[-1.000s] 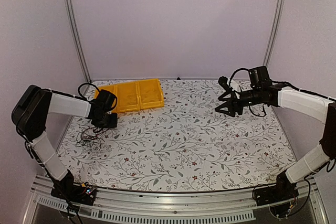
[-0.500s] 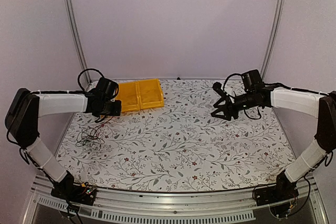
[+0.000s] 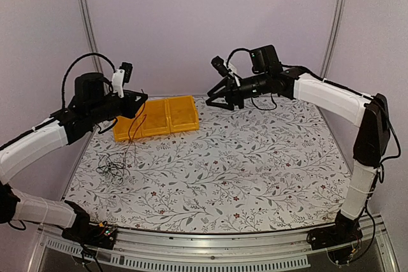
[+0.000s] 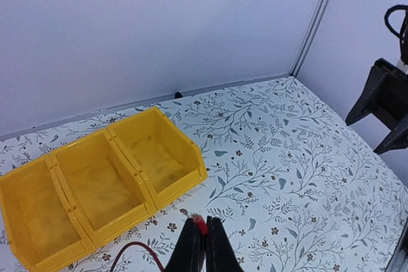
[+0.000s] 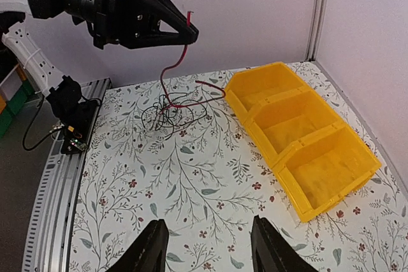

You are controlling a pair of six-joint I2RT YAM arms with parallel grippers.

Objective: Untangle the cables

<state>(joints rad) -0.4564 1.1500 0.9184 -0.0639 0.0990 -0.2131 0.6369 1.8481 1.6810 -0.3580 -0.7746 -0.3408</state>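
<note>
Left gripper is clamped on a red wire above the cables by the left edge — best lift slowly (mind snags) while the right gripper, jaws apart, hovers empty.

Soft, even, bright light; faint shadows, all views slightly soft.

Floral-print table. On it: row of three joined yellow bins at far left, and a loose tangle of thin cables near the left edge, in front of the bins.
</note>
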